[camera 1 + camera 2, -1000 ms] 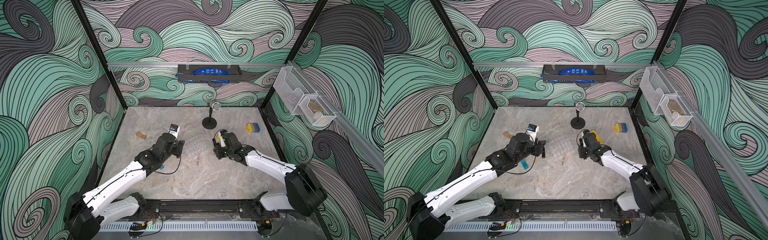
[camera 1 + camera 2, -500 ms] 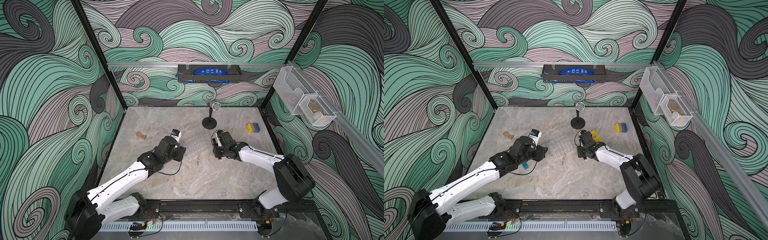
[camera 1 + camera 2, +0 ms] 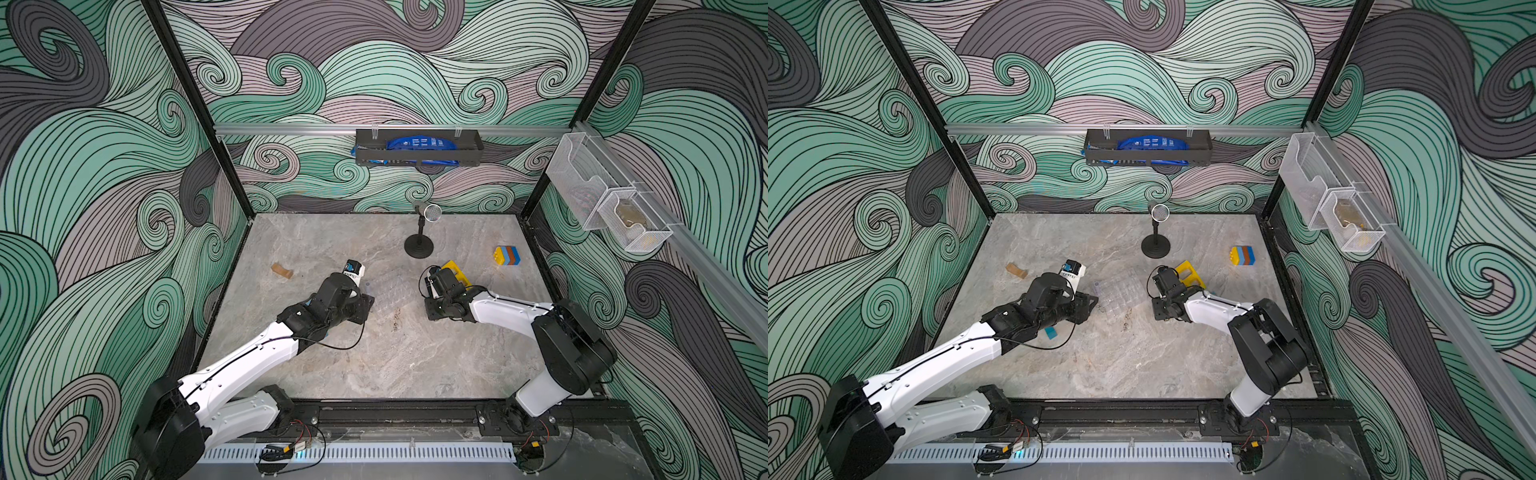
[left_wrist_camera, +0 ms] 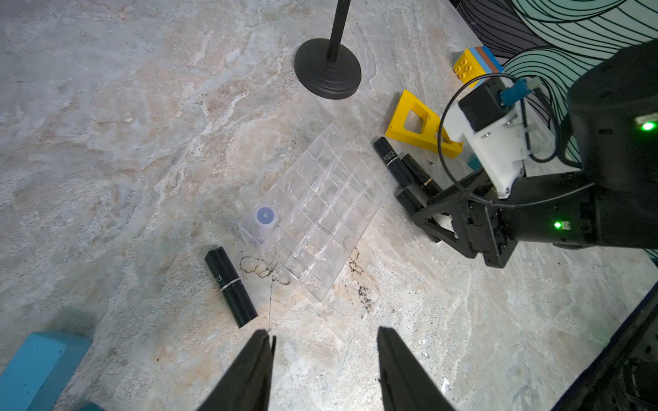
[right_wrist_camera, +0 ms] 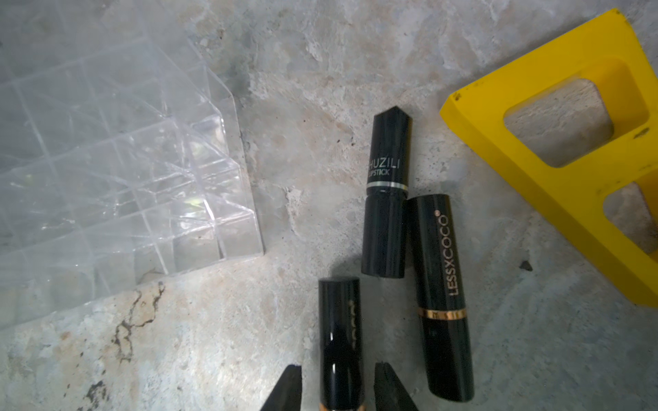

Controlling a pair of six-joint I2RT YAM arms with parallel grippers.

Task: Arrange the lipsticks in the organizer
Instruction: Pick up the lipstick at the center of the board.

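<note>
The clear organizer [image 4: 331,199] on the desk [image 4: 142,106] holds 1 lilac lipstick [image 4: 264,220] upright in a corner cell. The left tool [image 4: 324,341] gapes empty near it. The right tool [image 5: 338,377], jaws apart, straddles 1 of 3 black lipsticks [image 5: 386,213] between organizer and yellow frame [image 5: 555,192]. A 4th lipstick [image 4: 230,286] lies by the lilac's corner.

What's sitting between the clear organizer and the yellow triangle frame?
Three black lipsticks lie flat between the organizer and the yellow frame, one between the open jaws of the right gripper; clearest in the right wrist view.
</note>
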